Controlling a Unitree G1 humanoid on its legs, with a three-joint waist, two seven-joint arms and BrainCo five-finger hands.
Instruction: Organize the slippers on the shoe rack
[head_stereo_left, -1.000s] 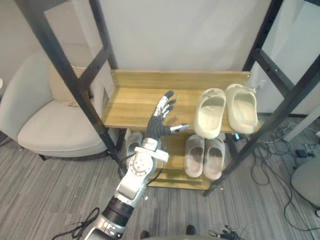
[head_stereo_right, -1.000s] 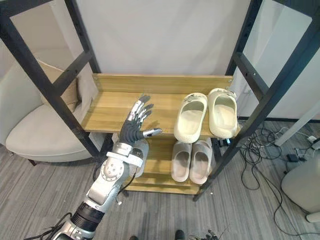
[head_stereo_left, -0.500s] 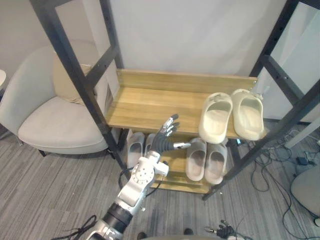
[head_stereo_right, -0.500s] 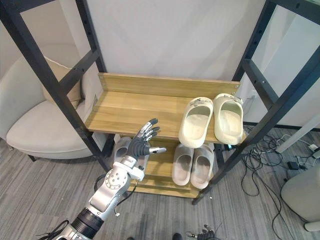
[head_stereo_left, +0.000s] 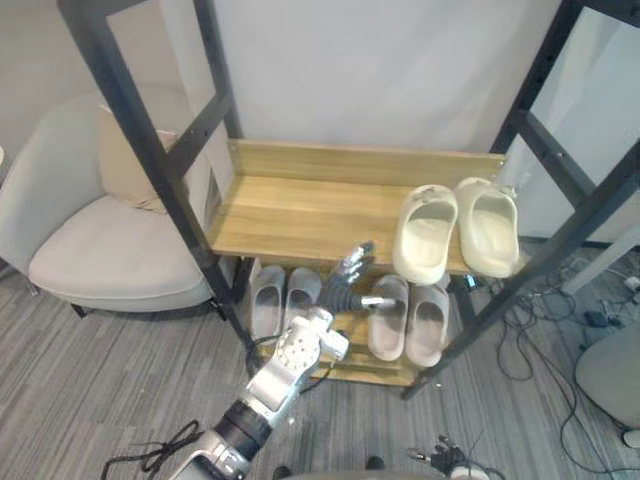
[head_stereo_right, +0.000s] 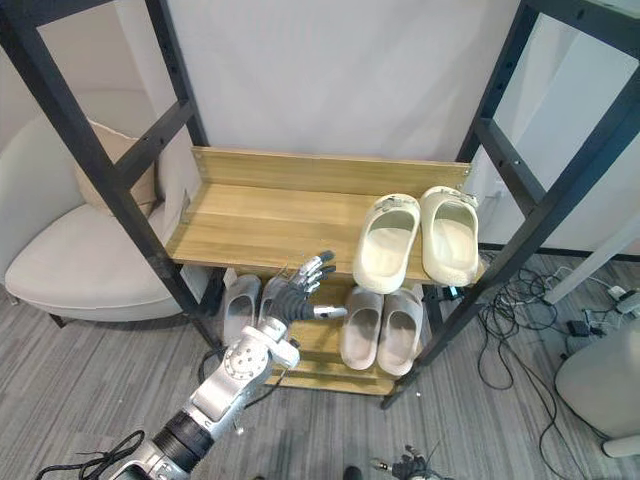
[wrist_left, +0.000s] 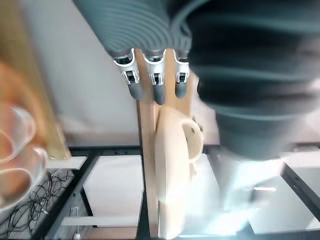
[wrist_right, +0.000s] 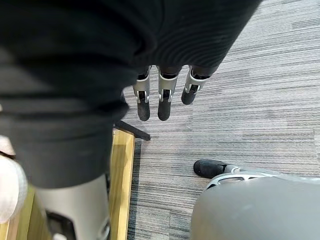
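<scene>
Left eye view: the left hand (head_stereo_left: 343, 290) has been lowered from above the top shelf of the light wooden shoe rack with black metal posts (head_stereo_left: 290, 205) to the front of its lower shelf. Its fingers are spread and straight, the thumb is held out sideways, and nothing is held. A second ago it was raised over the bare part of the top board; half a second ago it was level with that board's front edge. It is now placed between the left pair of grey slippers (head_stereo_left: 267, 305) and the right pair of grey slippers (head_stereo_left: 428, 322). The pair of cream foam slippers (head_stereo_left: 425, 235) lies unmoved on the right of the top shelf. A reach toward the lower shelf is judged to be starting.

Right eye view: the same layout is shown, with a pale upholstered armchair (head_stereo_right: 70, 250) beside the rack.

Left wrist view: straight fingers (wrist_left: 156, 87) are pointed toward one cream slipper without touching it.

Right wrist view: the right hand (wrist_right: 163, 100) hangs idle, fingers relaxed, above grey striped carpet (wrist_right: 260, 100).
</scene>
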